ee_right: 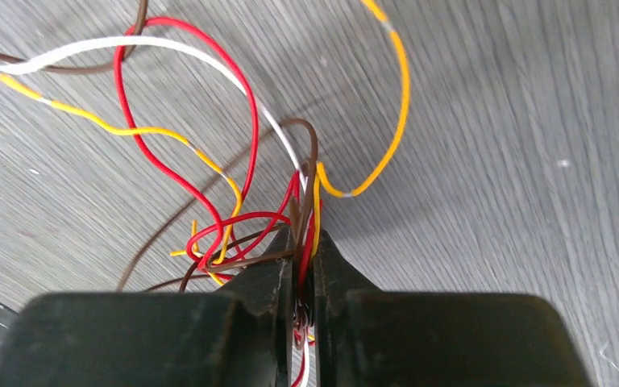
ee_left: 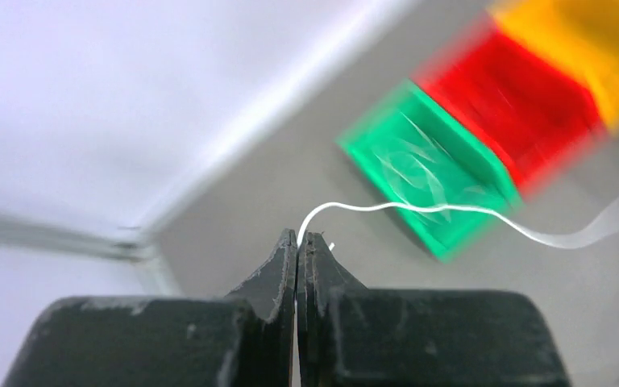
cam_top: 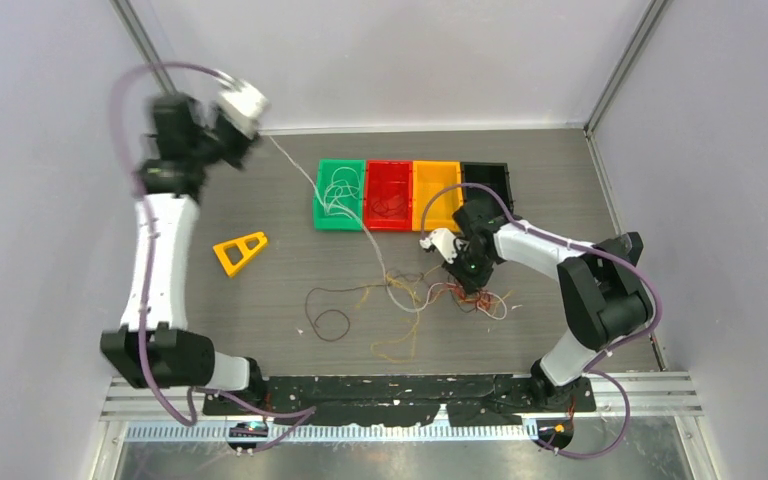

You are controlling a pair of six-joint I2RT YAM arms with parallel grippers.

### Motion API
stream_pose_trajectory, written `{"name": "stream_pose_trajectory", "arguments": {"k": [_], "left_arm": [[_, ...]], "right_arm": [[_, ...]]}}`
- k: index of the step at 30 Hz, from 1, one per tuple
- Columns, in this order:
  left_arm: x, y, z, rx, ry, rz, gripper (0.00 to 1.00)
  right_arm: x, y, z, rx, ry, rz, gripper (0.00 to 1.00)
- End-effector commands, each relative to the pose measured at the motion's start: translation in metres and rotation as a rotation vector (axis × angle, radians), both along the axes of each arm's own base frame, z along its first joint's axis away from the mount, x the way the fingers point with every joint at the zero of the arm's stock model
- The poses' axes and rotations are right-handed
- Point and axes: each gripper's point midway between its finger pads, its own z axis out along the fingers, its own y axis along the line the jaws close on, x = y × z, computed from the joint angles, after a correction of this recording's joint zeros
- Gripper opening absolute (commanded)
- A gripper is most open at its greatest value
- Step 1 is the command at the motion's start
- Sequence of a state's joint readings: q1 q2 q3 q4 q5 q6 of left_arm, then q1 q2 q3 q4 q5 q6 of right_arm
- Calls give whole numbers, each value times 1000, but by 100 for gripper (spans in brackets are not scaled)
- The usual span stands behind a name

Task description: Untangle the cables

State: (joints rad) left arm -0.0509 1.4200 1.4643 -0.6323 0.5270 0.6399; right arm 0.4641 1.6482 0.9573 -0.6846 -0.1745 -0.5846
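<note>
A tangle of thin red, brown, yellow and white cables (cam_top: 430,296) lies on the grey table in front of the bins. My right gripper (cam_top: 457,270) is low over the tangle's right part; in the right wrist view it (ee_right: 307,239) is shut on a bundle of red, brown and yellow cables (ee_right: 234,185). My left gripper (cam_top: 222,120) is raised at the far left, near the back wall, shut on a white cable (ee_left: 403,208). That white cable (cam_top: 312,180) runs slack from it across the green bin down to the tangle.
A row of green (cam_top: 328,222), red (cam_top: 372,222), yellow (cam_top: 422,215) and black (cam_top: 505,177) bins stands at the back; the green holds whitish wires, the red dark ones. A yellow triangular piece (cam_top: 239,251) lies left of the tangle. A brown loop (cam_top: 332,323) lies at the front.
</note>
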Motion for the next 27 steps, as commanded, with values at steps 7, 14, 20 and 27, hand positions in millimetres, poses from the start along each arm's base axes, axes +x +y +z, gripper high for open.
{"name": "stream_pose_trajectory", "arguments": {"k": [7,14,20,27], "left_arm": [[-45,112,283,-389,-472,452,0],[-108,48,144,-198,-160,29,0],[-160,50,-26,62,83,-119,0],[-157,73,-116,244,225,-195,61]], "right_arm": [[-18,-79,-18,-196,42,-32,6],[-12,-65,5,-111,18,-31,6],[-11,-49,17,-29,28,-15,6],[-15,-41,22,13,60,-17,6]]}}
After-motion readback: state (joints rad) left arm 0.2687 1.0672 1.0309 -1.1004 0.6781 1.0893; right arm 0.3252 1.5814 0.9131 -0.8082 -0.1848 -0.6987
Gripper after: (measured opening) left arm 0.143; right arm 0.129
